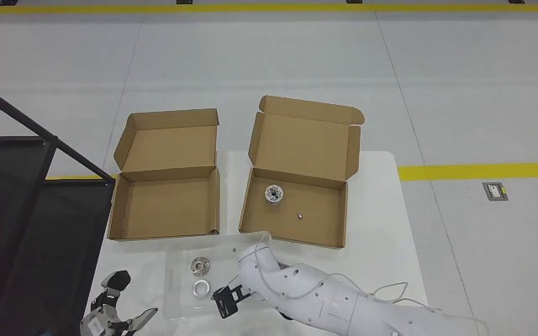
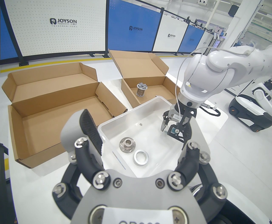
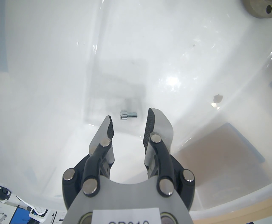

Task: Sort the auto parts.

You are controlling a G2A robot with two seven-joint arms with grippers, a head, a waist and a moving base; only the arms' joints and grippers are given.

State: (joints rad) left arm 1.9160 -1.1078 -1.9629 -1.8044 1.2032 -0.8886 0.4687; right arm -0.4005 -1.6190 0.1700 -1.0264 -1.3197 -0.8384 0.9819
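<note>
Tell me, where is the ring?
In the top view, the ring lies in the clear tray's left half, just beside the metal hub and left of the right gripper.

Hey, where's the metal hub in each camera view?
Top: hub in the tray, beside the ring.
Left wrist: hub in the tray, beside the ring.
Right wrist: hub cut off at the frame's edge, across the tray from the bolt.
Shared landmark: the tray.

Left gripper (image 2: 138, 127) jaws wide apart over clear bin (image 2: 107, 125). Flanged hub (image 2: 127, 144) and ring (image 2: 141, 157) inside, just apart; right gripper (image 2: 170, 129) down in bin. Near cardboard box (image 2: 53, 123) open; far cardboard box (image 2: 144, 63) holds toothed part (image 2: 141, 89).
</note>
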